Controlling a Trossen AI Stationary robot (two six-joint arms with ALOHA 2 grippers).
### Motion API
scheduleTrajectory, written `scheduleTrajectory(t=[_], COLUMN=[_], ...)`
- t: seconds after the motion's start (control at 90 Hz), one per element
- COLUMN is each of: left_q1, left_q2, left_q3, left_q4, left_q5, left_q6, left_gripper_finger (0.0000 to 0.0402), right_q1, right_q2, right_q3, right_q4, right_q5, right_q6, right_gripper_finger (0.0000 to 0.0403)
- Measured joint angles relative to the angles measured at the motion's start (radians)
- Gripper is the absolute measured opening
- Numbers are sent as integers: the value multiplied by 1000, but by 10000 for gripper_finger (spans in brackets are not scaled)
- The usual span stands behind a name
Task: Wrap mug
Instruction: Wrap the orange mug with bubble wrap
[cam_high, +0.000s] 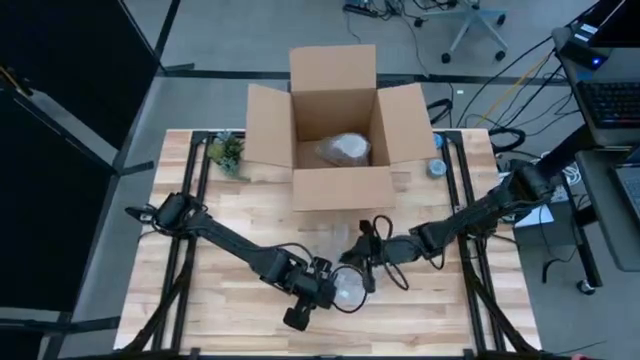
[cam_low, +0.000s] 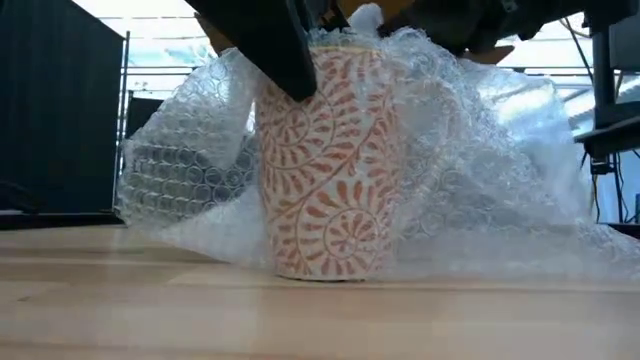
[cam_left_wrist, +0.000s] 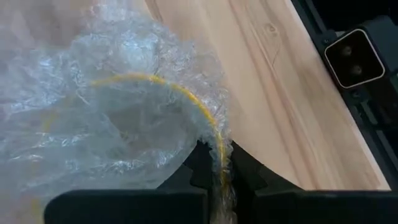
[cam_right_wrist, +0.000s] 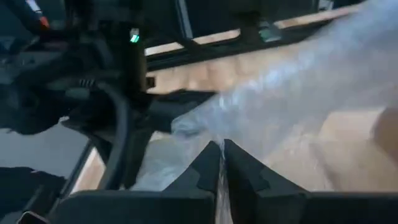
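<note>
A white mug with an orange swirl pattern stands upright on its base on the wooden table, near the front middle. Clear bubble wrap is draped behind and around the mug, and over its mouth. My left gripper is at the mug's top, shut on its rim and the wrap. Just beyond the mug, my right gripper is shut on the bubble wrap. My left gripper pinches the mug's yellow-edged rim together with the bubble wrap lying over it. One finger is inside the mug and one outside, both coming from above. The mug stands upright on the table. My right gripper pinches a bunched part of the bubble wrap between its two fingers. The wrap runs away from the fingers as a stretched sheet. I cannot tell how many layers it holds.
An open cardboard box stands at the far middle of the table with a wrapped bundle inside. A small green plant sits to its left and a tape roll to its right. Bare wood lies near the front edge.
</note>
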Motion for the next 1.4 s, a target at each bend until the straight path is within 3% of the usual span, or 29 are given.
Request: scheduleTrajectory(t=[0.244, 0.7, 1.122, 1.4], left_q1=[0, 1, -3, -22], left_q2=[0, 1, 8, 0], left_q3=[0, 8, 65, 163], left_q4=[9, 7, -69, -192], left_q5=[-4, -11, 12, -53], left_q6=[0, -1, 1, -3], left_gripper_finger=[10, 17, 146, 162], right_q1=[21, 34, 36, 38], right_q2=[119, 249, 250, 251], right_q3=[17, 159, 158, 158], right_q4=[126, 26, 19, 23], right_q5=[-44, -148, -144, -156], right_q6=[7, -57, -69, -86], right_gripper_finger=[0, 1, 90, 112])
